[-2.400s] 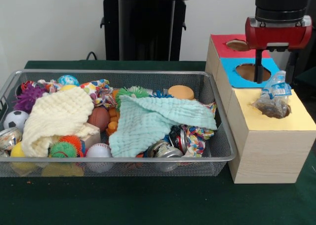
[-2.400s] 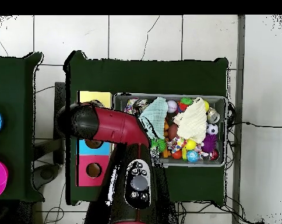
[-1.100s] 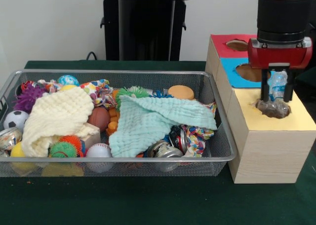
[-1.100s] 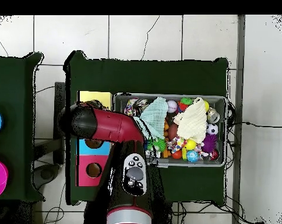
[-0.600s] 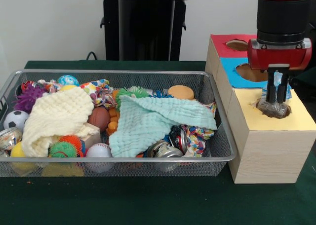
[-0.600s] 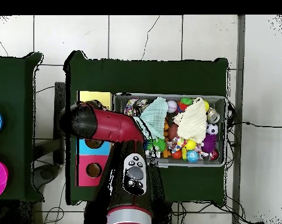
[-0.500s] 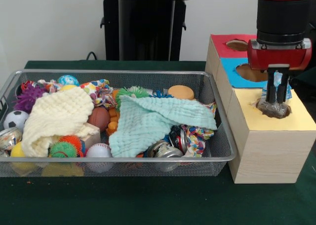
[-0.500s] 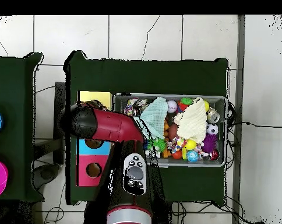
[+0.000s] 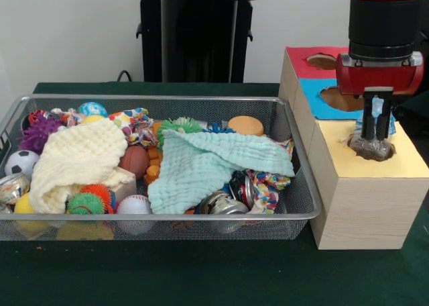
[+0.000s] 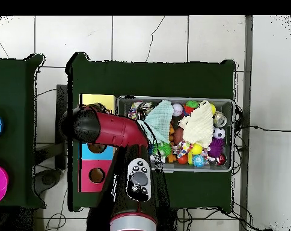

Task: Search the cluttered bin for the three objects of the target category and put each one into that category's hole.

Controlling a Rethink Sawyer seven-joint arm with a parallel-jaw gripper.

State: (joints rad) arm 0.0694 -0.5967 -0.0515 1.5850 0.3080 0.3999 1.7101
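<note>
Nearest, the bin (image 9: 151, 215) lies on the green tabletop (image 9: 201, 272) with its long axis along the near edge, toys heaped under a cream cloth (image 9: 77, 158) and a mint cloth (image 9: 211, 162). Beside it toward the right edge, the gripper (image 9: 377, 126) pinches a crumpled clear bottle (image 9: 371, 138) upright in the yellow box's hole (image 9: 371, 151), the bottle's lower part hidden. Farther back the arm's pedestal (image 9: 198, 34) stands against a white wall.

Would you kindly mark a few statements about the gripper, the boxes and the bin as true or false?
1. The gripper stands over the yellow-topped box. True.
2. It grips a crumpled plastic bottle at that box's hole. True.
3. The bin is empty. False: it is full of balls and cloths.
4. The mint-green cloth hangs over the bin's rim. False: it lies inside.
5. The baseball lies near the bin's front wall. True.
</note>
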